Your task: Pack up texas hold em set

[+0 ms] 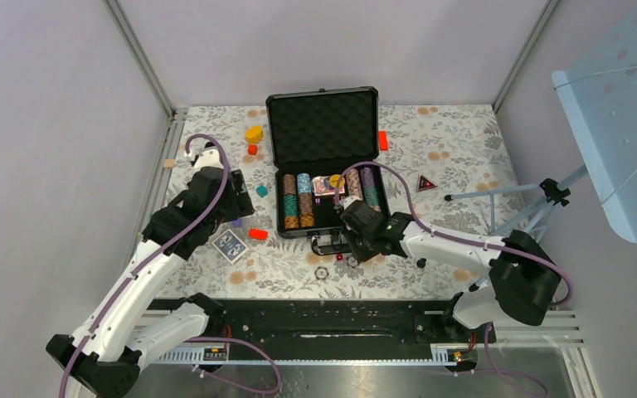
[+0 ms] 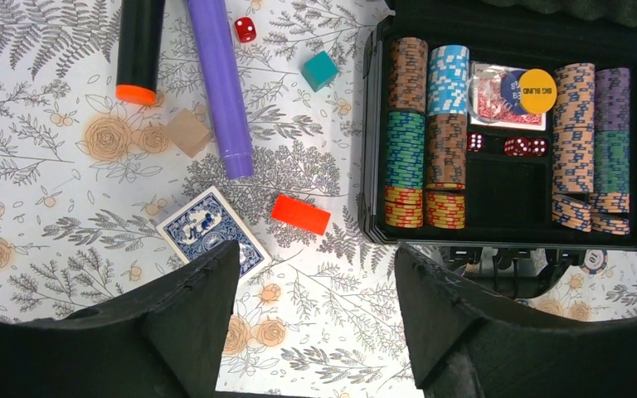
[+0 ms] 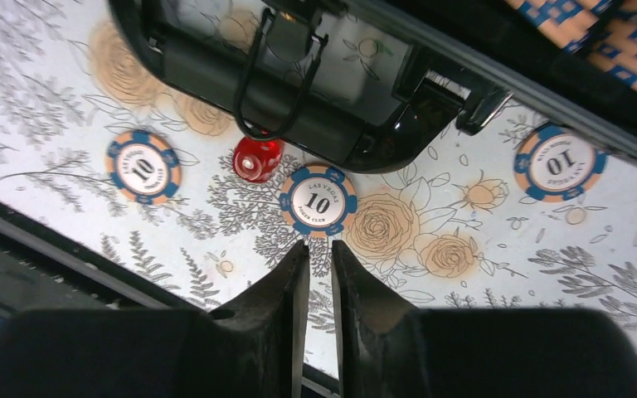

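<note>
Right gripper (image 3: 319, 245): fingers almost together with a thin slit between them, nothing clamped; low over the tabletop (image 3: 481, 274), just in front of the case.
Loose 10 chip (image 3: 318, 200): flat on the tabletop right ahead of the right fingertips, apart from them.
Other loose chips: one to the left (image 3: 143, 166), one to the right (image 3: 556, 162), both face up.
Red die (image 3: 257, 157): beside the middle chip, under the case handle (image 3: 282, 83).
Left gripper (image 2: 315, 257): fingers wide apart, empty, above the tabletop left of the case.
Black case (image 1: 323, 124): open at the middle of the tabletop, foam lid upright at the back.
Poker chips (image 2: 406, 141): striped rows lying in the left and right slots.
Red card deck (image 2: 489, 112): in the centre compartment, a yellow button (image 2: 537, 91) on top, red dice (image 2: 524, 147) just below.
Blue card deck (image 2: 211, 228): outside the case, on the tabletop near the left finger.
Red block (image 2: 300, 214): between the blue deck and the case.
</note>
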Robot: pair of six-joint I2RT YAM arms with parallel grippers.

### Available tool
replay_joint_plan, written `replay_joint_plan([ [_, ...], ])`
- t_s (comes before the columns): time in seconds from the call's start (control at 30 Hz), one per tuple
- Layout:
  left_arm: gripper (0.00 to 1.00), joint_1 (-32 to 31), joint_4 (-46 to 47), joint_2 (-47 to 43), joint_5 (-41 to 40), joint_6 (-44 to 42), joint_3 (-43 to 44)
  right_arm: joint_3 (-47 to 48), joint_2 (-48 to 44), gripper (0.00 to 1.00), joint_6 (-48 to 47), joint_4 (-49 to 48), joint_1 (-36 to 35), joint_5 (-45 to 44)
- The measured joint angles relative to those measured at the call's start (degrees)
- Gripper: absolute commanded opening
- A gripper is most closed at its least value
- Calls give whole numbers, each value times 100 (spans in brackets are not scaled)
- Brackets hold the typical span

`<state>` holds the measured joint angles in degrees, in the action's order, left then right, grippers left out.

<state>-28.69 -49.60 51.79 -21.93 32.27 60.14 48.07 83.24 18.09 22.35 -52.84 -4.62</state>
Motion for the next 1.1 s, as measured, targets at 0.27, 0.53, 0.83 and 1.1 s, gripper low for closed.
replay_joint_plan([
  [0.27,68,42,17,-11,7,35,-125,632,-450,44,-70,256,0,-55],
  [0.53,68,74,22,-66,31,57,-168,566,-81,56,232,68,-4,240],
  [0.83,68,92,39,-74,92,63,-223,560,544,56,605,-251,-181,542],
  [1.1,68,96,42,-74,138,74,-254,560,1080,53,516,-348,-256,564],
])
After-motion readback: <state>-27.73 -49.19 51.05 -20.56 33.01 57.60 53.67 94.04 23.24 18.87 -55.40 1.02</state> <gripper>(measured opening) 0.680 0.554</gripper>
